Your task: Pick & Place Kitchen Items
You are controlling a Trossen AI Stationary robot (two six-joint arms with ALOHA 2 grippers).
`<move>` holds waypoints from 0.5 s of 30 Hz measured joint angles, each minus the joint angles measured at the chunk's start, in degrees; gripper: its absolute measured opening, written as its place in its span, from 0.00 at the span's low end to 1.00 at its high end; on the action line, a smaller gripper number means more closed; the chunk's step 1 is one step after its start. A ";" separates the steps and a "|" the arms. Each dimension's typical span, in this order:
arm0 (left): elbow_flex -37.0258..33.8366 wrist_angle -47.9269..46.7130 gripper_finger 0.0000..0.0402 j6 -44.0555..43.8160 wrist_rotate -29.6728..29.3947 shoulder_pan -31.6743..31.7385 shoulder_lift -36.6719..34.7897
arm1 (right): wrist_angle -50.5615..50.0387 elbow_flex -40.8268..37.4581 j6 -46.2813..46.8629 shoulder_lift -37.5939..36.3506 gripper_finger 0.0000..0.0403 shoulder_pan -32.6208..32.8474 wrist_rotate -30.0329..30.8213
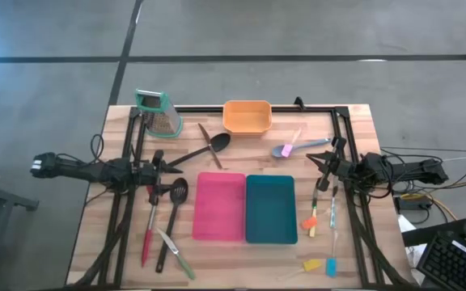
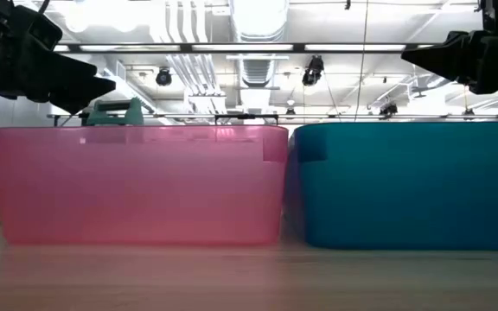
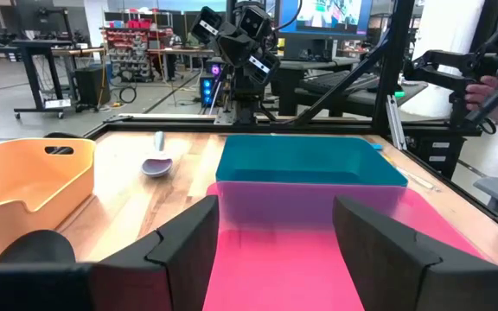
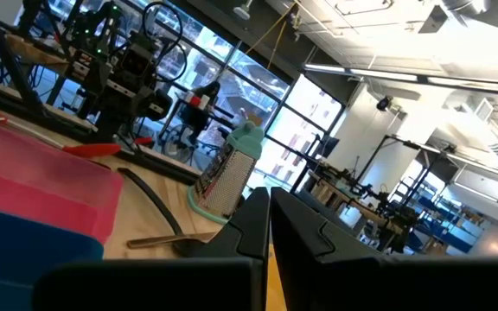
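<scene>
My left gripper (image 1: 163, 166) hovers open at the table's left, level, pointing at the pink bin (image 1: 220, 208); the left wrist view shows its fingers (image 3: 275, 246) apart with nothing between them. My right gripper (image 1: 320, 162) hovers shut at the right, beside the teal bin (image 1: 271, 209); nothing is between its fingers (image 4: 269, 226). A red-handled spoon (image 1: 147, 230), a black slotted spatula (image 1: 172, 220) and a green-handled knife (image 1: 177, 255) lie near the left front. A black spoon (image 1: 209, 146) and a lilac spoon (image 1: 293, 147) lie farther back. Slim knives (image 1: 315, 212) and small orange (image 1: 307, 223), yellow (image 1: 310, 264) and blue (image 1: 330, 266) pieces lie at the right.
The two bins stand side by side at the table's middle, and in the low view the pink bin (image 2: 141, 186) and the teal bin (image 2: 409, 186) fill the picture. An orange tub (image 1: 247, 116) and a metal grater (image 1: 159, 114) stand at the far edge. A black frame (image 1: 342, 121) rims the table.
</scene>
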 joint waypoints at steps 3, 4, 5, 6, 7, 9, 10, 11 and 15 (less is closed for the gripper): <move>-0.02 0.00 0.58 0.00 0.00 0.01 0.02 | 0.00 0.00 -0.01 0.00 0.02 0.00 -0.02; 0.00 0.01 0.58 0.00 -0.01 0.01 0.01 | 0.00 0.00 0.01 0.00 0.02 0.00 0.00; -0.01 0.02 0.58 0.00 0.00 0.00 0.01 | 0.13 0.00 0.07 0.00 0.02 0.00 -0.15; -0.02 0.00 0.58 0.00 0.00 0.02 0.02 | 0.44 0.00 -0.06 0.00 0.02 0.00 -0.57; -0.01 0.00 0.58 0.00 -0.01 0.02 0.02 | 0.84 0.00 -0.53 0.00 0.02 0.00 -1.02; -0.01 0.01 0.58 0.00 -0.01 0.01 0.01 | 1.96 0.00 -1.70 -0.02 0.02 0.00 -2.42; -0.01 0.01 0.58 0.00 -0.01 -0.01 0.01 | 2.45 0.00 -1.63 -0.02 0.02 0.01 -3.76; -0.01 0.01 0.58 0.00 -0.01 0.00 0.02 | 2.92 0.00 -1.43 -0.02 0.02 0.00 -5.53; -0.02 0.00 0.58 0.00 0.00 -0.01 -0.01 | 5.88 0.00 -1.25 0.04 0.02 0.00 -15.45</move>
